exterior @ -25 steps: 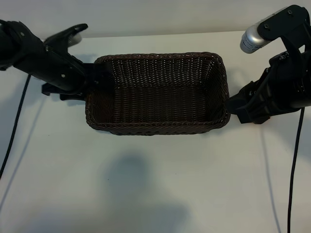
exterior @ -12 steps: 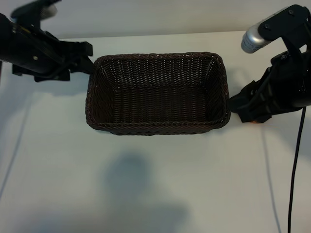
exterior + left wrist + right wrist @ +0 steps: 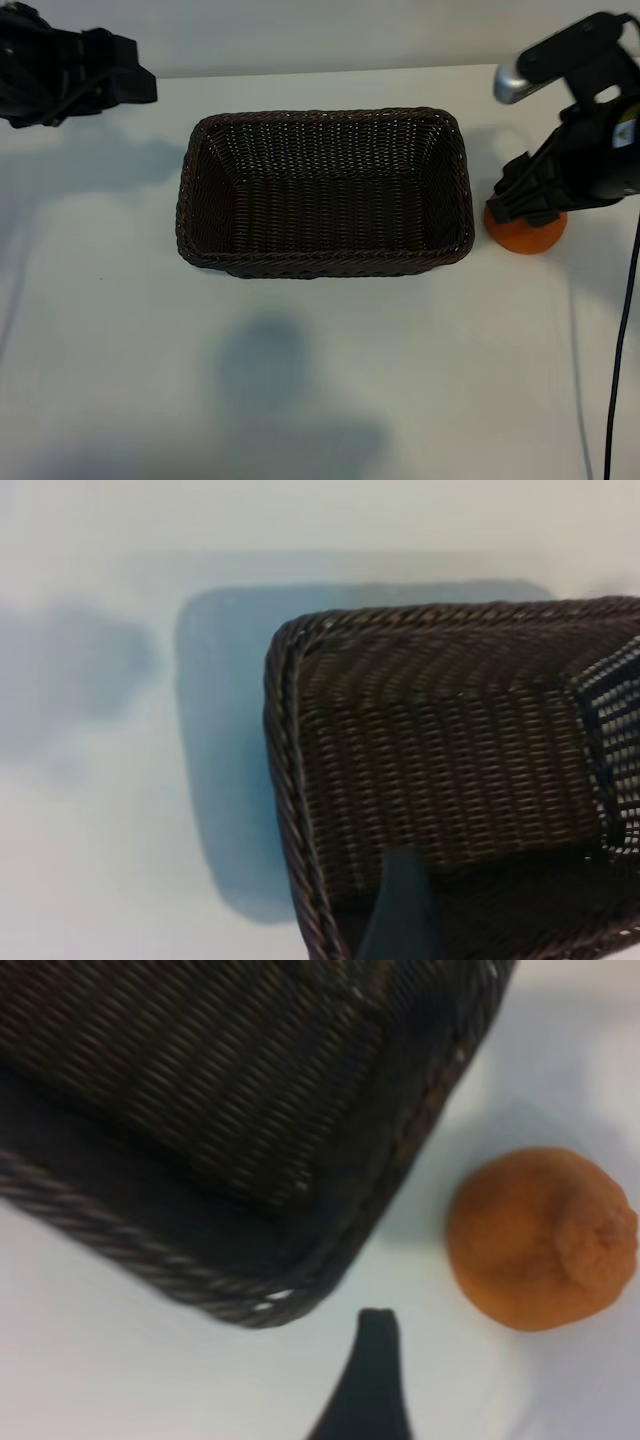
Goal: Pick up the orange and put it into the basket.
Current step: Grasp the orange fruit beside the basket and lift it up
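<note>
Black is the right gripper (image 3: 522,203), and it is seen just above the orange (image 3: 528,236); how wide it is spread cannot be told. The orange is sat on the white worktop (image 3: 300,380), just beside the right end of the brown basket (image 3: 320,115), not in it. The left gripper (image 3: 130,85) is shut with nothing in it, off past the basket's far left corner.

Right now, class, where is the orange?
In the exterior view the orange sits on the white table, just right of the basket and outside it, partly under the right gripper.
</note>
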You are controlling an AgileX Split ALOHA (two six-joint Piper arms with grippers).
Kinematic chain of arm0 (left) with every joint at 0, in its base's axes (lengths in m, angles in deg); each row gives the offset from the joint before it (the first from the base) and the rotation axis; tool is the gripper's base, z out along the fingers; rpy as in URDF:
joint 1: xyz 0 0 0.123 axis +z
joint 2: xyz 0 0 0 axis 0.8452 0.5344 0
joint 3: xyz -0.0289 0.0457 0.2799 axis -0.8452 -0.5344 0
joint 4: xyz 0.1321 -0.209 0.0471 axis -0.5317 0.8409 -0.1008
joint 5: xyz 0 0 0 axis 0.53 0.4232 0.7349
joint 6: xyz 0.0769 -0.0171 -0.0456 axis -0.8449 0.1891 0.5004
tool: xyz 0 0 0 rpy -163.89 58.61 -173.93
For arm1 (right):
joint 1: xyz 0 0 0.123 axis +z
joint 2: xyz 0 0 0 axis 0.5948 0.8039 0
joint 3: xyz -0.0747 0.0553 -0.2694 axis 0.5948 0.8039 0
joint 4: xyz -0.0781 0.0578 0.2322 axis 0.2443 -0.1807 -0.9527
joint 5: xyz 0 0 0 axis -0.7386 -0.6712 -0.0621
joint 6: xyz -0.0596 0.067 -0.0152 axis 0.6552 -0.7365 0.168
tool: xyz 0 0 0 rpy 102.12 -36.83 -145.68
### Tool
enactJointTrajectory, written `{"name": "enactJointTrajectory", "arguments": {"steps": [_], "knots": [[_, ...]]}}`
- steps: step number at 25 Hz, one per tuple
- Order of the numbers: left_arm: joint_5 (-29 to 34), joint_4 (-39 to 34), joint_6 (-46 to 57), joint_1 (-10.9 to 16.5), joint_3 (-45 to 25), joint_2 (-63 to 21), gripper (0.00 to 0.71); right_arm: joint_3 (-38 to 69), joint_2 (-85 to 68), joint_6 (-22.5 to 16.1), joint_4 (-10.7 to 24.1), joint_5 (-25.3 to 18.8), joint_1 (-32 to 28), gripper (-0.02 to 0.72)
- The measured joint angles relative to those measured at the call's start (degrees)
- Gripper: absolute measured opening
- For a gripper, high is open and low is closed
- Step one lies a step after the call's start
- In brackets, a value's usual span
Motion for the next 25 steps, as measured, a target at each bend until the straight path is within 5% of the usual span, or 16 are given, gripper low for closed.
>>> {"name": "enactJointTrajectory", "arguments": {"steps": [11, 25], "knots": [[3.28, -0.43, -0.05, 0.00, 0.00, -1.67, 0.595, 0.00, 8.19, -17.25, 13.05, 7.91, -3.76, 0.721], [3.30, -0.38, -0.05, 0.00, 0.00, -1.67, 0.594, 0.00, 16.75, -18.81, 13.73, 12.24, -5.42, 0.715]]}}
